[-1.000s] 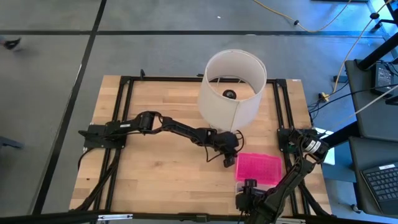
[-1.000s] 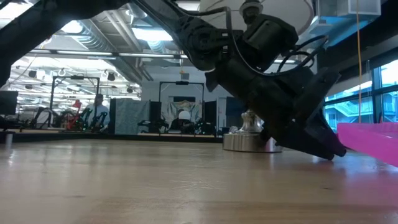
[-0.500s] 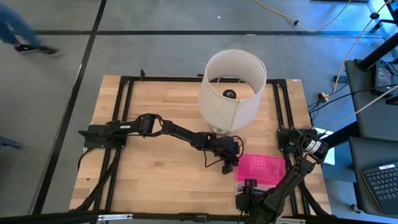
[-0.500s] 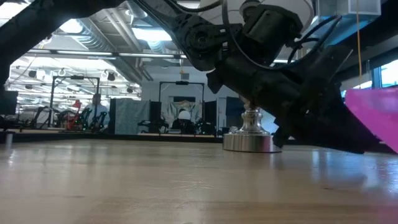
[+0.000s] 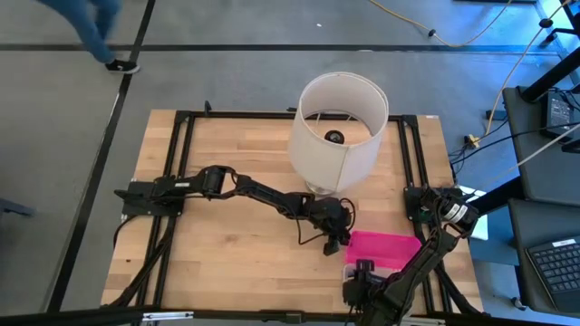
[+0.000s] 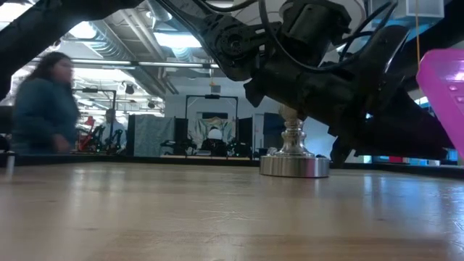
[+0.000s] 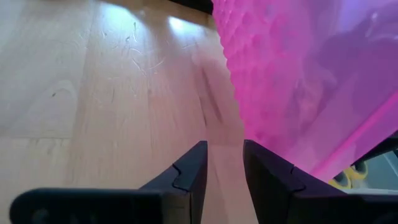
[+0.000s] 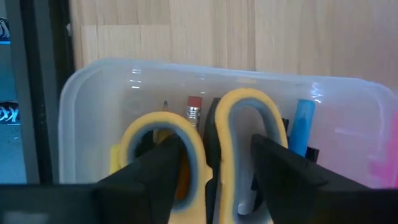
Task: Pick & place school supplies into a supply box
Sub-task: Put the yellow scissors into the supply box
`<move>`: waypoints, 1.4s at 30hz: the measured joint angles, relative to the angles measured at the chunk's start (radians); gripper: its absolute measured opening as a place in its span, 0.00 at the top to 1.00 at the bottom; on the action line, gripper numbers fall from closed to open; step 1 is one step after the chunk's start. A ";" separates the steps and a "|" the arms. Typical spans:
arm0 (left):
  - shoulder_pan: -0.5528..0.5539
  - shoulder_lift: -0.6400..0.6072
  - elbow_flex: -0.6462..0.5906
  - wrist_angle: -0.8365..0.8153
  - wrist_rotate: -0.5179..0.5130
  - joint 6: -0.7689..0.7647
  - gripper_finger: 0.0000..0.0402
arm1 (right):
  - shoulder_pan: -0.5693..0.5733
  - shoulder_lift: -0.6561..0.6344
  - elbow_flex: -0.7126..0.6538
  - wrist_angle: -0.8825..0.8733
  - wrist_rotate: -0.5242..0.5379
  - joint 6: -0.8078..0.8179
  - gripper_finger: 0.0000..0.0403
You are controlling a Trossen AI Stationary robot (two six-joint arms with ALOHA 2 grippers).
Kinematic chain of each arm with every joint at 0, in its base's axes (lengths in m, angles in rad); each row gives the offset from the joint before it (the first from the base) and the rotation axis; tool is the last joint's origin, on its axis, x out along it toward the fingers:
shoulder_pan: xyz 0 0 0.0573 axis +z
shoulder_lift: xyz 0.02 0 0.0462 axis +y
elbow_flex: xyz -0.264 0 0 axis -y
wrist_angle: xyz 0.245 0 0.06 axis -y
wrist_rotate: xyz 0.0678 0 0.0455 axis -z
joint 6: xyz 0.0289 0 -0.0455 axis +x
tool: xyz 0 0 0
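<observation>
The supply box's pink dotted lid (image 5: pixel 385 246) stands tipped up over its base; it also shows at the right of the low view, pink lid (image 6: pixel 444 94). My left gripper (image 5: pixel 333 243) sits low at the lid's left edge, its fingers a narrow gap apart (image 7: pixel 224 146). My right gripper (image 5: pixel 362 270) waits at the box's near end, fingers apart (image 8: pixel 216 143). Beyond those fingers, the clear base (image 8: pixel 93 81) holds the yellow-handled scissors (image 8: pixel 242 112), a pencil with an eraser (image 8: pixel 194 109) and a blue pen (image 8: pixel 301 124). My left gripper comes in low from the table's left, fingers near the tabletop. The lid's raised left edge (image 7: pixel 305 165) lies against the outer side of one finger (image 7: pixel 273 180), and the lid slants up over it. My right gripper's fingers stand before the scissors' handles; I cannot tell whether they touch anything.
A big white lampshade (image 5: pixel 337 127) stands just beyond the box toward the far edge, on a round metal foot (image 6: pixel 293 163). Bare wood lies to the table's left and near side (image 5: pixel 227 254). A person (image 6: pixel 43 109) walks past beyond the table.
My left gripper has moved toward the table's near edge and in under the lid's left edge. The lid lay flat on the box a second ago and has tipped up steeply; the edge at the gripper has risen. My right arm has kept still.
</observation>
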 joint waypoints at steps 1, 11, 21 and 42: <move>0.000 0.000 0.000 0.000 0.001 0.000 0.76 | 0.000 0.000 0.000 -0.003 0.000 0.000 0.48; 0.000 0.000 0.000 -0.002 0.002 0.001 0.76 | 0.001 0.005 0.060 -0.118 -0.019 0.011 0.29; 0.000 0.000 0.000 0.009 0.002 0.018 0.76 | 0.002 0.005 0.076 -0.129 -0.009 0.016 0.28; 0.002 -0.002 0.000 0.041 0.006 0.028 0.76 | 0.004 0.002 0.077 -0.143 -0.038 0.057 0.28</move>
